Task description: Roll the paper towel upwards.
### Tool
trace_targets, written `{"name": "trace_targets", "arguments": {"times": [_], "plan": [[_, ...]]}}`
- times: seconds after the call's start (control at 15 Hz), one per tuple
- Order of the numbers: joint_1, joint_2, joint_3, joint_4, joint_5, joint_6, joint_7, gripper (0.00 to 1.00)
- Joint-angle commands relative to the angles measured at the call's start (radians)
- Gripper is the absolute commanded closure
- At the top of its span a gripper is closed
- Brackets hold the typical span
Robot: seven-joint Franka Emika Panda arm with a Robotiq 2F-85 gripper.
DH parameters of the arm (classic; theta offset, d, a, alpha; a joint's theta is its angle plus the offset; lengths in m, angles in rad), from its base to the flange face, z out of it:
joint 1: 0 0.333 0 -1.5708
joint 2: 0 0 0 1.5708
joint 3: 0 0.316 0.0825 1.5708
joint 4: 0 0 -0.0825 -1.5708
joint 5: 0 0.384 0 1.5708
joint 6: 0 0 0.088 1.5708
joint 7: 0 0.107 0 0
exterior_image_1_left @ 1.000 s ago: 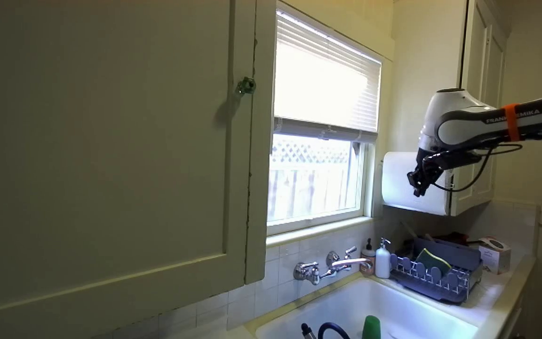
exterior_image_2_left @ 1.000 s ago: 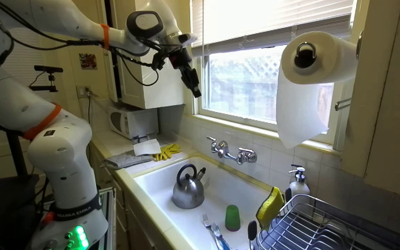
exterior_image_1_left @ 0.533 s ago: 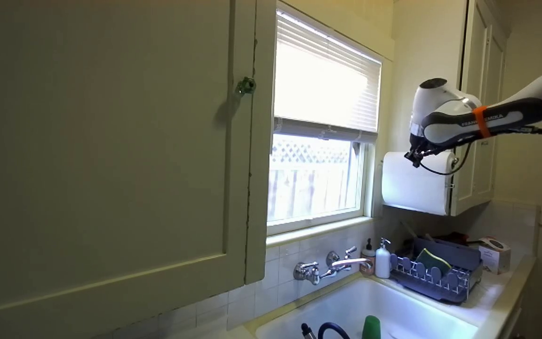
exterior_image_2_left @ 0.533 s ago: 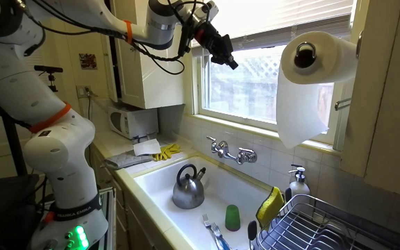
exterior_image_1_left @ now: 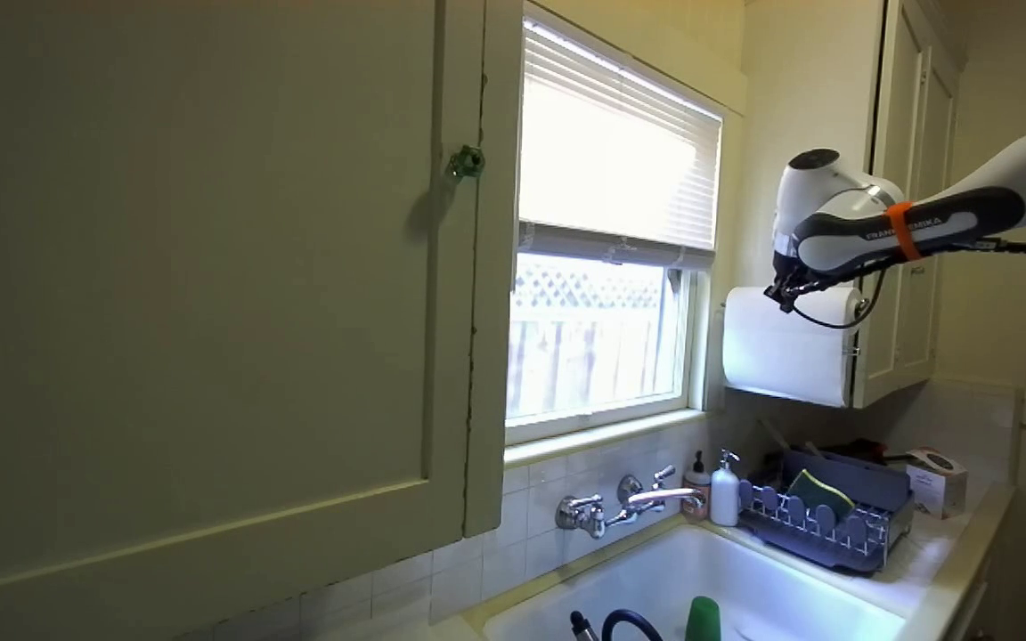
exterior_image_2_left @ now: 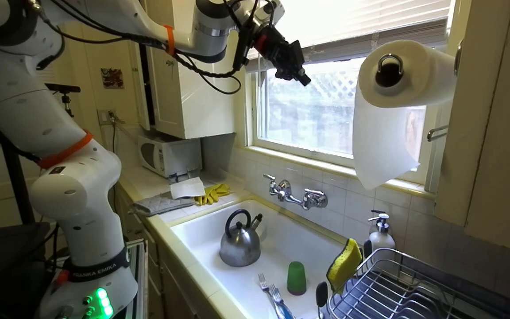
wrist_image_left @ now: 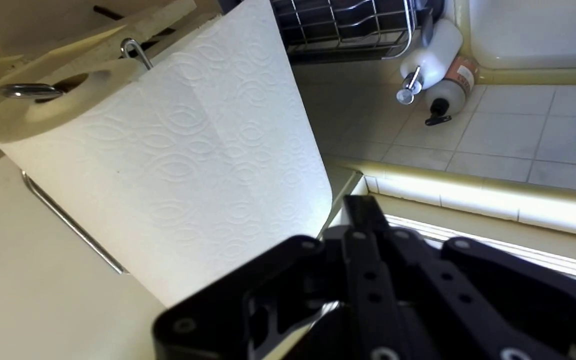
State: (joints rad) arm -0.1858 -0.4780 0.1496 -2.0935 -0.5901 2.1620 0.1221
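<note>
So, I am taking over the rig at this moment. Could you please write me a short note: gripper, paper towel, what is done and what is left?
Gripper: looks shut, holds nothing, and is apart from the paper towel roll.
Roll: on its metal holder, beside the window.
Loose sheet: hangs down from the roll.
Done: no finished rolling shows.
Left: roll the sheet upwards, probably by turning the roll.

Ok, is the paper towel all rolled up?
No, a loose sheet hangs down from the paper towel roll in an exterior view.
</note>
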Motion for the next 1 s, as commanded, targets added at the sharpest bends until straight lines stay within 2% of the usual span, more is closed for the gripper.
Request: {"name": "trace_targets", "arguments": {"times": [0.0, 0.4, 0.67, 0.93], "plan": [[0.022, 0.035, -0.062, 0.056, -0.044, 0.018, -0.066, 1.00], [0.016, 0.082, -0.138, 0.089, -0.118, 0.066, -0.145, 1.00], [-0.006, 0.117, -0.156, 0.078, -0.241, 0.169, -0.094, 1.00], [-0.004, 0.144, -0.183, 0.071, -0.322, 0.217, -0.064, 1.00]]}}
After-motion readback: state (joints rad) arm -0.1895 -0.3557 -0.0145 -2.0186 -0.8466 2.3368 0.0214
